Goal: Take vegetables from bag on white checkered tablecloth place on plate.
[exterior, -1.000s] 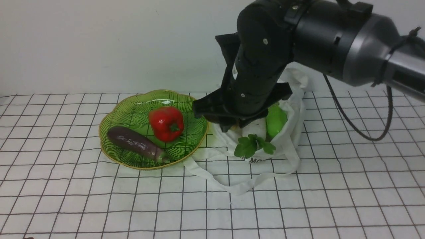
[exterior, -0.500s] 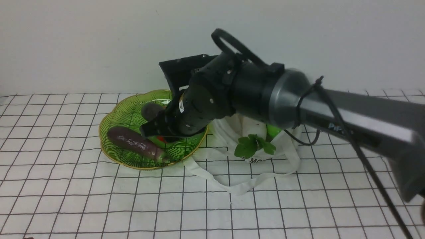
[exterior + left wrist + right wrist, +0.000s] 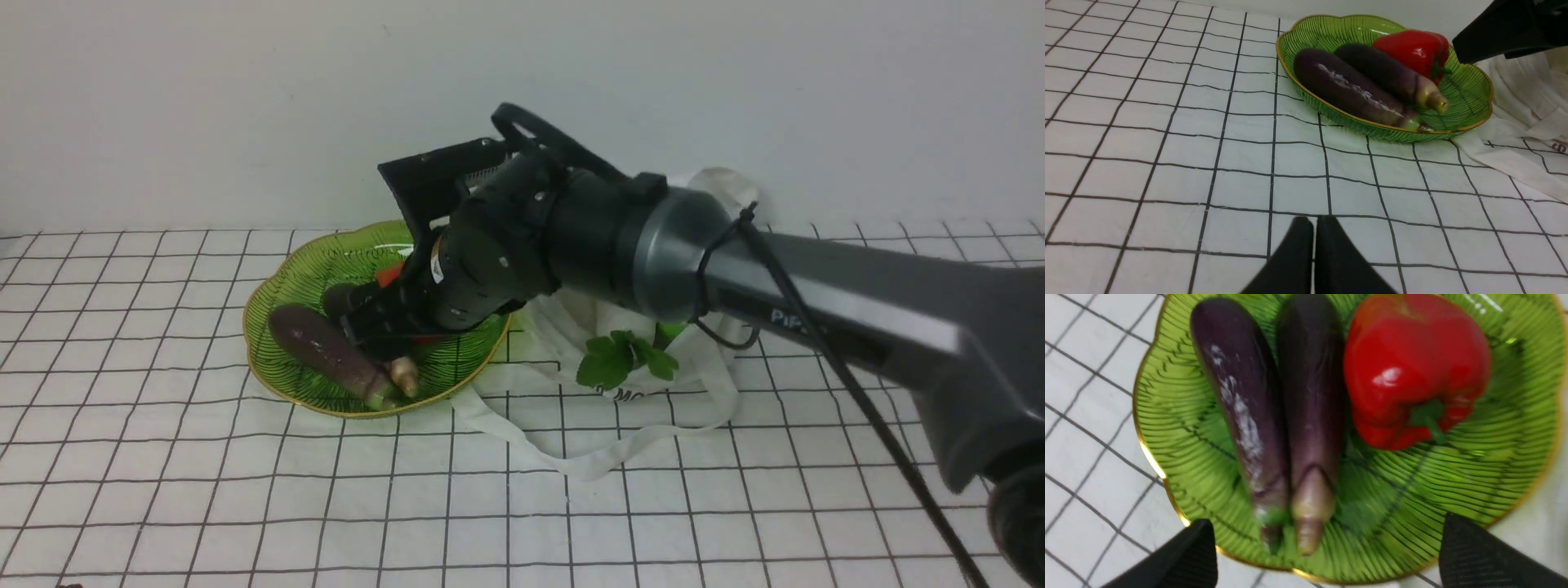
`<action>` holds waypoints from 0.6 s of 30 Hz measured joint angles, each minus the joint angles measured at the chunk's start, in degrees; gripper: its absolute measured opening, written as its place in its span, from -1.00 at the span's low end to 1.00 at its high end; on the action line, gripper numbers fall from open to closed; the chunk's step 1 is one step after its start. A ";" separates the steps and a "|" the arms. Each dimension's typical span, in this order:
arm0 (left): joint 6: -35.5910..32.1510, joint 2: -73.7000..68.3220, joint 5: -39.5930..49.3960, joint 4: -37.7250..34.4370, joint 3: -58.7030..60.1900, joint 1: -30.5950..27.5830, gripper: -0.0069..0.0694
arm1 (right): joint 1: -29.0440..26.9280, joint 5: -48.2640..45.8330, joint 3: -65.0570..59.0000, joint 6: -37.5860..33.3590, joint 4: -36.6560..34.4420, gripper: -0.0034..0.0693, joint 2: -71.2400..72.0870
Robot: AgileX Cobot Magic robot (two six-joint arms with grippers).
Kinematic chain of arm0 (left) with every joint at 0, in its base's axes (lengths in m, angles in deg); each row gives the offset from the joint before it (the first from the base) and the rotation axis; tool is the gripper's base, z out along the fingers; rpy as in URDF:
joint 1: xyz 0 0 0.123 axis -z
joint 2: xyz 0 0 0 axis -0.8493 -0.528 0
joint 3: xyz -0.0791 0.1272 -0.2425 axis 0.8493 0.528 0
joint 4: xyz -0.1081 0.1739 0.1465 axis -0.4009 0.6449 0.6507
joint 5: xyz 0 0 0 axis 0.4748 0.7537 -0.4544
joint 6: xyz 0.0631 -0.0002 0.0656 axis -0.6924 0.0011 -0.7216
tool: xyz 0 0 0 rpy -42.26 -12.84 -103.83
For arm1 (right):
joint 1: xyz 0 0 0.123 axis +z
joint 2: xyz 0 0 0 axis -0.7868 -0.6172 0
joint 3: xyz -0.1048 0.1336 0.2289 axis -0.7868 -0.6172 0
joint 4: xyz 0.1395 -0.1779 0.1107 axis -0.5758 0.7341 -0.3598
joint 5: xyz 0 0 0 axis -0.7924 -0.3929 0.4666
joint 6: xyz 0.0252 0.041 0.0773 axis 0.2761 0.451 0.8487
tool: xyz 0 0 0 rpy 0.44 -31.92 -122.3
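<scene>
Right wrist view: the right gripper (image 3: 1327, 548) stands wide open above the plate, its two fingertips well apart and holding nothing. Nearest it, under the opening between those fingertips, is the tan-tipped eggplant (image 3: 1311, 400), dark purple and lying free on the plate. Along its side, touching it and on the robot's left of it, lies the green-tipped eggplant (image 3: 1241, 400), glossy and also dark purple. Just beside the tan-tipped one, on its other side, sits the red bell pepper (image 3: 1414, 367) with its green stem. All three rest on the plate (image 3: 1392, 522), green glass with a scalloped gold rim, which spreads out beneath the gripper.

Farther from the gripper, toward the robot's right, the white bag (image 3: 704, 359) lies partly hidden by the right arm (image 3: 735, 269). In its opening are the white radish (image 3: 622, 320), its green leaves hanging over the bag's edge, and the green oblong vegetable (image 3: 669, 331), of which only a small part shows. The bag's strap (image 3: 575, 467) loops on the checkered tablecloth (image 3: 424, 498), nearer the robot than the gripper is.

Farthest off, on the robot's left, the left gripper (image 3: 1314, 220) is closed, its fingertips together over the cloth, gripping nothing.
</scene>
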 joint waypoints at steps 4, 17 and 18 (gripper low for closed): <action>0.00 0.00 0.00 0.00 0.00 0.00 -0.84 | 0.02 -15.35 8.68 -3.39 4.71 0.83 3.59; 0.00 0.00 0.00 0.00 0.00 0.00 -0.84 | -0.11 -27.75 17.54 -12.76 4.09 -0.84 18.88; 0.00 0.00 0.00 0.00 0.00 0.00 -0.84 | -0.11 -27.83 17.54 -13.02 2.65 -0.89 21.84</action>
